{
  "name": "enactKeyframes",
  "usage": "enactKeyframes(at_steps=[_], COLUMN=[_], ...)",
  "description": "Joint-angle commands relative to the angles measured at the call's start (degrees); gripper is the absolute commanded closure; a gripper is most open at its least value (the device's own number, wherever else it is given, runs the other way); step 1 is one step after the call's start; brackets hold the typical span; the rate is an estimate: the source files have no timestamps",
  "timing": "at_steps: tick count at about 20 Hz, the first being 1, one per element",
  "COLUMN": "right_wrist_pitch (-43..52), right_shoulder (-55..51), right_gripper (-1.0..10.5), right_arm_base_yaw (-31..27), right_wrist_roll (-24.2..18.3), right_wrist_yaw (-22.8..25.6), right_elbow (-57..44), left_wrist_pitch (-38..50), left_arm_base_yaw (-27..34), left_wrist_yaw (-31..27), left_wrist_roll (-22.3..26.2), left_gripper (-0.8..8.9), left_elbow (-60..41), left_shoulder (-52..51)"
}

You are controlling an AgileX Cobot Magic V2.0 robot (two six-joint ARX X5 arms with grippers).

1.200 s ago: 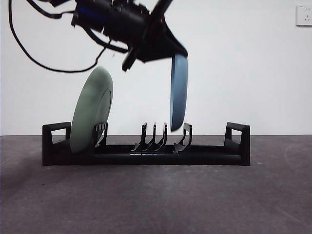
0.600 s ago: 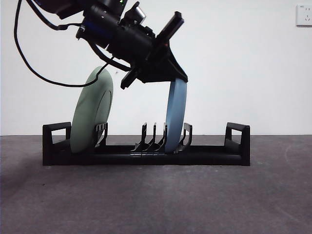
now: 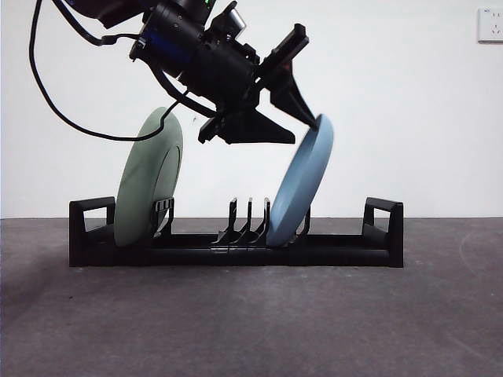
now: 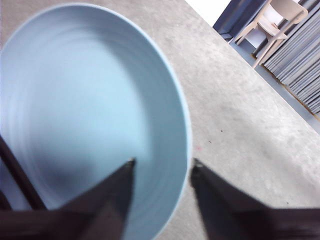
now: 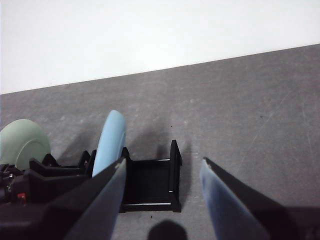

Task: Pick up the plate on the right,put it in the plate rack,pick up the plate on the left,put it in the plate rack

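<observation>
The black plate rack (image 3: 236,250) lies across the table. A pale green plate (image 3: 149,179) stands on edge in its left end. A blue plate (image 3: 300,184) stands with its foot in a middle slot and leans to the right. My left gripper (image 3: 306,132) hovers at the blue plate's top rim, open, one jaw on each side of it; the left wrist view shows the blue plate (image 4: 90,110) with the left gripper (image 4: 162,165) astride its edge. My right gripper (image 5: 164,161) is open and holds nothing, high over the rack's (image 5: 150,185) end.
In the right wrist view the blue plate (image 5: 111,140) and the green plate (image 5: 22,142) stand edge-on in the rack. Dark grey table (image 3: 251,322) stretches in front. A white wall with a socket (image 3: 490,25) is behind.
The left gripper lowered the blue plate into a middle slot, then opened. The plate, upright before, has tipped over to lean right.
</observation>
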Motion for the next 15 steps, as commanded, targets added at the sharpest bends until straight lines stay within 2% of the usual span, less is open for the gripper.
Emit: enactKeyframes(at_steps=[1, 4, 7, 9, 10, 11, 15], right_wrist_pitch=[0.07, -0.39, -1.14, -1.92, -2.45, -3.08, -5.44], right_shoulder=[-0.02, -0.02, -0.02, 0.11, 0.22, 0.33, 0.70], right_gripper=[7.0, 7.0, 7.2, 8.6, 9.5, 9.6, 9.6], right_arm_base_yaw=[0.00, 0.00, 0.00, 0.00, 0.00, 0.00, 0.00], right_wrist_roll=[-0.50, -0.59, -1.77, -2.51, -3.10, -3.52, -3.91], right_wrist_yaw=[0.31, 0.13, 0.09, -0.09, -0.22, -0.20, -0.22], right_elbow=[-0.04, -0.04, -0.04, -0.04, -0.04, -0.04, -0.04], left_wrist_pitch=[0.33, -0.55, -1.49, -2.38, -3.15, -4.07, -10.64], left_arm_base_yaw=[-0.17, -0.17, -0.26, -0.24, -0.24, -0.22, 0.22], left_wrist_yaw=[1.53, 5.22, 8.87, 10.88, 11.76, 12.22, 11.08], left_wrist_roll=[1.14, 1.33, 4.55, 7.48, 9.25, 10.64, 15.91], left_gripper=[4.37, 4.36, 4.54, 6.43, 7.83, 8.27, 8.21], left_elbow=[-0.04, -0.04, -0.04, -0.04, -0.04, -0.04, -0.04], left_shoulder=[0.28, -1.46, -4.87, -7.82, -9.66, -11.61, -19.67])
